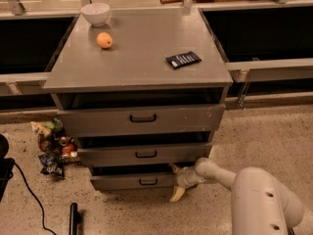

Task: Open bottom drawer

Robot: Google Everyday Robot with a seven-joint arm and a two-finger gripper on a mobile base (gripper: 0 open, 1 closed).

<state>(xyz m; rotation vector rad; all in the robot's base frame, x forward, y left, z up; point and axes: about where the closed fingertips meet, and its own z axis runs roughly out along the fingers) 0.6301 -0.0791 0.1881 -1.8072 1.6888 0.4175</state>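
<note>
At the foot of the grey cabinet, low on its right side, the gripper sits against the right end of the bottom drawer. The claw is spread: one finger shows just above the drawer front's top corner, and the other, a pale yellowish one, points down toward the floor below it. The end of the panel lies btwn the two. Can't tell whether either finger actually presses on it.

The bottom drawer is the lowest and narrowest of 3 fronts, w/ a small black bar handle near its middle, well left of the gripper. A dark gap runs above its top edge. Over it sit the middle drawer and the top drawer — each wider than the one below.

The robot's white arm comes in from the lower right corner.

On the cabinet top: a white bowl at the back left, an orange just in front of it, and a dark packet lying flat toward the right, well apart from both.

On the speckled floor left of the cabinet — a heap of snack bags and a black cable.
</note>
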